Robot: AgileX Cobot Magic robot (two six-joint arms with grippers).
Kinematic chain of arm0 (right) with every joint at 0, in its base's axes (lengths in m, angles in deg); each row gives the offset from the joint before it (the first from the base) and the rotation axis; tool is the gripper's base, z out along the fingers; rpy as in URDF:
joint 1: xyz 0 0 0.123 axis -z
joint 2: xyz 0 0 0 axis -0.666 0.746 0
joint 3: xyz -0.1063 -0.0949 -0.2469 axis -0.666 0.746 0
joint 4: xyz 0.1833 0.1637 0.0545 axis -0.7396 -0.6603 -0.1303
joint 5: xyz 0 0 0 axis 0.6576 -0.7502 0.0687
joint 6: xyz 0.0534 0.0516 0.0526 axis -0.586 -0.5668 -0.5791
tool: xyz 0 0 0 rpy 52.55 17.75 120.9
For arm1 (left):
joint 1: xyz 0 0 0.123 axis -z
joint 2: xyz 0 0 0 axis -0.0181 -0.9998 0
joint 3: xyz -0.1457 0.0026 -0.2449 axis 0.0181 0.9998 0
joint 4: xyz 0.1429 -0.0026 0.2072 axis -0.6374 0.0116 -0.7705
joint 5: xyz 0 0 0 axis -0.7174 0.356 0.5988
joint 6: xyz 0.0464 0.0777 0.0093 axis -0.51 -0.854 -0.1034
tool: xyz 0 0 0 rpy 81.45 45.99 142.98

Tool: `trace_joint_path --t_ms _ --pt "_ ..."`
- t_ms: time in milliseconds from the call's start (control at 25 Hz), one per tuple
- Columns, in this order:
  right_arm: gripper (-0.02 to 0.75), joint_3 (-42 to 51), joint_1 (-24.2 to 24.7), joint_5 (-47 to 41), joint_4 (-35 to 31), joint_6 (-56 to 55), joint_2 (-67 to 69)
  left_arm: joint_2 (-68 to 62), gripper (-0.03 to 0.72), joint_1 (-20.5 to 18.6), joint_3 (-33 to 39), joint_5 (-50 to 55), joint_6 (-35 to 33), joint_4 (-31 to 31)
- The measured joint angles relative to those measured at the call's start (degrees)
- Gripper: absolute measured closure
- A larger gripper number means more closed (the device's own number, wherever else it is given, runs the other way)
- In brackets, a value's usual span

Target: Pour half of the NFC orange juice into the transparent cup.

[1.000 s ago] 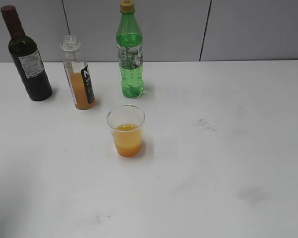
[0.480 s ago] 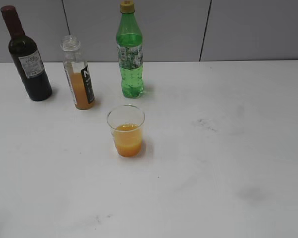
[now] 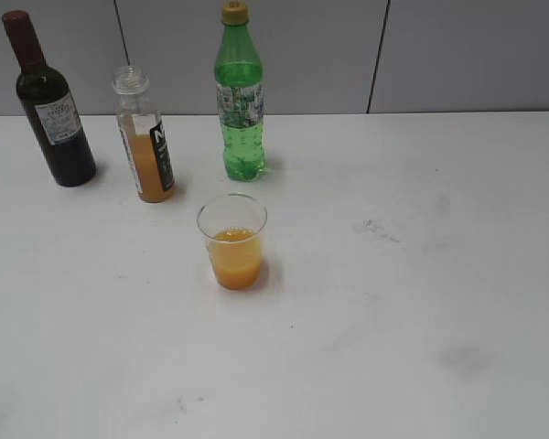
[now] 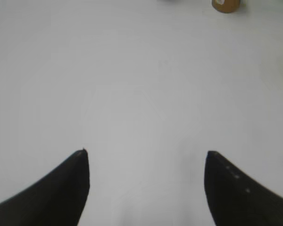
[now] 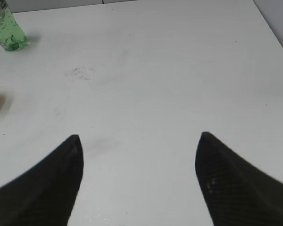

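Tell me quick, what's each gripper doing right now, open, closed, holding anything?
Left gripper: open, holding nothing, over bare table.
Right gripper: open, holding nothing, also over bare table.

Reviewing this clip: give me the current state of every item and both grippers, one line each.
NFC orange juice: upright, capless, roughly half full, not held.
transparent cup: upright on the table, orange juice filling about its lower half.
green soda bottle: upright, yellow cap on.
wine bottle: upright, dark red closure on.
left gripper: open, empty, above bare table.
right gripper: open, empty, above bare table.
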Motion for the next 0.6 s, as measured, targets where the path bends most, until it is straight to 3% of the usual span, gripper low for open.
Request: trace_joint_path --t_ms 320,600 --pt "0.168 0.0 0.0 -0.05 0.0 0.0 0.0 10.64 0.104 0.0 0.04 0.14 0.0 -1.15" --pt "0.168 0.0 0.0 -0.06 0.0 0.0 0.0 11.27 0.104 0.0 0.04 0.19 -0.4 -1.21"
